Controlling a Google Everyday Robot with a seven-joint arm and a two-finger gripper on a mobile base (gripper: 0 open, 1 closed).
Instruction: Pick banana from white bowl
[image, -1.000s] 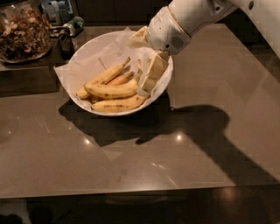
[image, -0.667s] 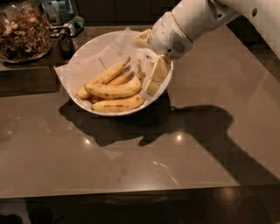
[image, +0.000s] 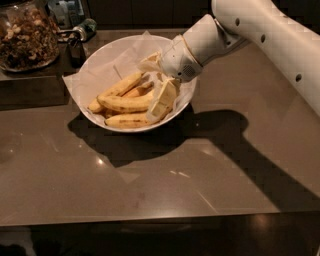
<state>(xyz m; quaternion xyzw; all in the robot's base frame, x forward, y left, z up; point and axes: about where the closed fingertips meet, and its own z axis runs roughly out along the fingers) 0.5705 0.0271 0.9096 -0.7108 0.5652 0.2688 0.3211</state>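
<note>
The white bowl (image: 100, 65), lined with crinkled white paper, stands at the back middle of the table and holds several bananas. The curved yellow banana (image: 125, 103) lies across the bowl's middle, between another yellow one below it and a straighter, more orange one (image: 138, 91) above it. My gripper (image: 157, 82) reaches into the bowl from the right on the white arm (image: 260, 30). It is open. One cream finger (image: 163, 99) rests over the right ends of the bananas, and the other finger (image: 150, 61) is near the far rim. Nothing is held.
A glass jar of nuts (image: 25, 35) stands at the back left on a dark raised block. A small dark object (image: 77, 47) stands beside the bowl. The brown tabletop (image: 150, 185) extends toward the front edge. The arm casts a wide shadow at the right.
The gripper has moved left and down, deeper into the bowl, and its lower finger now lies over the bananas' right ends. The bowl and bananas have not moved.
</note>
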